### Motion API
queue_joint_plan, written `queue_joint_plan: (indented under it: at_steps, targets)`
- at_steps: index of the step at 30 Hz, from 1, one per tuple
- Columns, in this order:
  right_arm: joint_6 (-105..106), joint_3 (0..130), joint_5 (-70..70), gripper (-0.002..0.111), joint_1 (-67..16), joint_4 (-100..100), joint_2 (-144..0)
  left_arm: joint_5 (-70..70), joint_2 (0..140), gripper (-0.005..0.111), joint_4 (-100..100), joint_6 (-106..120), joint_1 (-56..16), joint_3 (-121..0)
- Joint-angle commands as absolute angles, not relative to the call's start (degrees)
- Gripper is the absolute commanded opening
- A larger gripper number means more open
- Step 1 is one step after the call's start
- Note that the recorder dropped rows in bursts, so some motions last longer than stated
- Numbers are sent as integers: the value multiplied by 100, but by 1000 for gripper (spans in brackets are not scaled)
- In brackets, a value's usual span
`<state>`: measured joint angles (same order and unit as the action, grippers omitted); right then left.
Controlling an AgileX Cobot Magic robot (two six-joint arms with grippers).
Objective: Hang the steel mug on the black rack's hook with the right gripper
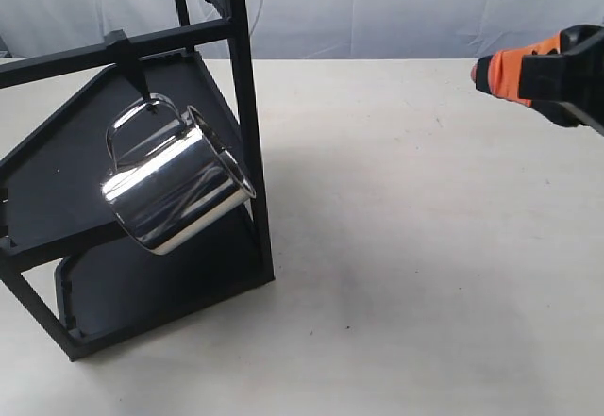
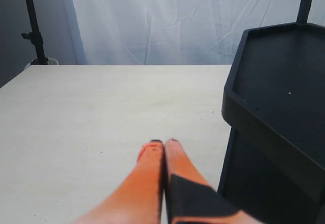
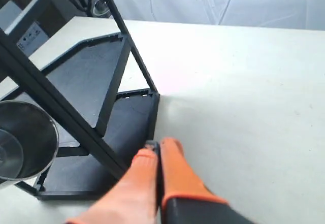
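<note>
A: Under everything, what's the biggest thing?

B: Pale table [image 1: 425, 246]. On it stands the black rack [image 1: 247, 105], square posts, crossbars, two flat shelves with angled corners. Rack is the landmark for all places below.

A: Steel mug?

B: Steel mug [image 1: 179, 190] hangs in front of the rack, its handle loop over the hook [image 1: 135, 78] that sticks down from the upper crossbar. Body tilted, open mouth turned toward the front post, higher than the lower shelf and not touching it. Right wrist view shows the mug's [image 3: 23, 142] open rim just in front of a rack post.

A: Right gripper?

B: Right gripper [image 1: 477, 74] sits well apart from the rack, off the side away from the mug, up above the table. Nothing in it, touching nothing. Right wrist view: right gripper [image 3: 158, 145], both orange fingers [image 3: 175, 170] pressed flat together, no gap, tips aimed at the rack's base corner, well clear of it.

A: Left gripper?

B: Only in the left wrist view. Left gripper [image 2: 163, 142] is just beside the rack's [image 2: 274, 97] shelf edge, over bare table [image 2: 101, 107]. Fingers [image 2: 150, 178] closed on each other, tips meeting, empty. It floats over the table.

A: Backdrop?

B: White sheet [image 1: 396, 6] behind the rack.
</note>
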<state>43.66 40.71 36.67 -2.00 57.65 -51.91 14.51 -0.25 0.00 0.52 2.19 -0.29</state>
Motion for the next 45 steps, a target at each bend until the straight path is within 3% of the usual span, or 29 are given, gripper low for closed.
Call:
queue_joint_plan:
  at_steps: [1, 11, 23, 31, 39, 45]
  targets:
    - [4301, 3961, 3666, -1, -181, 5754, -4752, 1372, 0, 0, -39, 41, 215, 0]
    - [4279, 3800, 2789, -1, -235, 5293, -4043, 1372, 0, 0, -39, 41, 215, 0]
    - [4279, 1473, 1286, -1, 339, 5293, -1671, 1372, 0, 0, -39, 41, 215, 0]
    - [4279, 931, 1015, -1, 339, 5233, -1363, 1372, 0, 0, -39, 41, 215, 0]
    - [1637, 800, 1356, -1, 339, 2106, -1064, 1372, 0, 0, -39, 41, 215, 0]
    - [483, 566, 1482, -1, 339, 985, -894, 1372, 0, 0, -39, 41, 215, 0]
